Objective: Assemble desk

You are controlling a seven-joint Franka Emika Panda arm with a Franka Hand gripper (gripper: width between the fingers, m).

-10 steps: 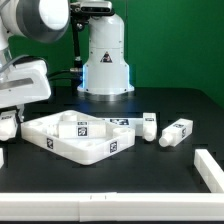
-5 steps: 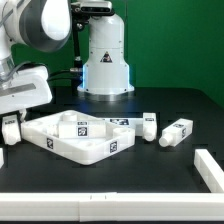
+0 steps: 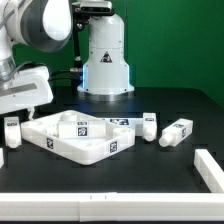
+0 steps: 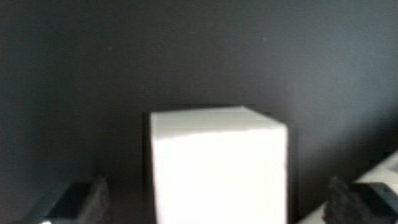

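Lying between the pincer's [image 4: 217, 200] parted fingers [image 4: 80, 201] (touching neither) is a leg [image 4: 214, 158].

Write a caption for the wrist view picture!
Open gripper straddling a white desk leg lying flat on the black table.

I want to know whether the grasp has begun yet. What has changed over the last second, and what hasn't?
The gripper has come down with the leg at the exterior view's left. Its open fingers now flank that leg, with a gap on either side. The leg was let go. The desk panel and the loose legs on the exterior view's right stayed where they were.
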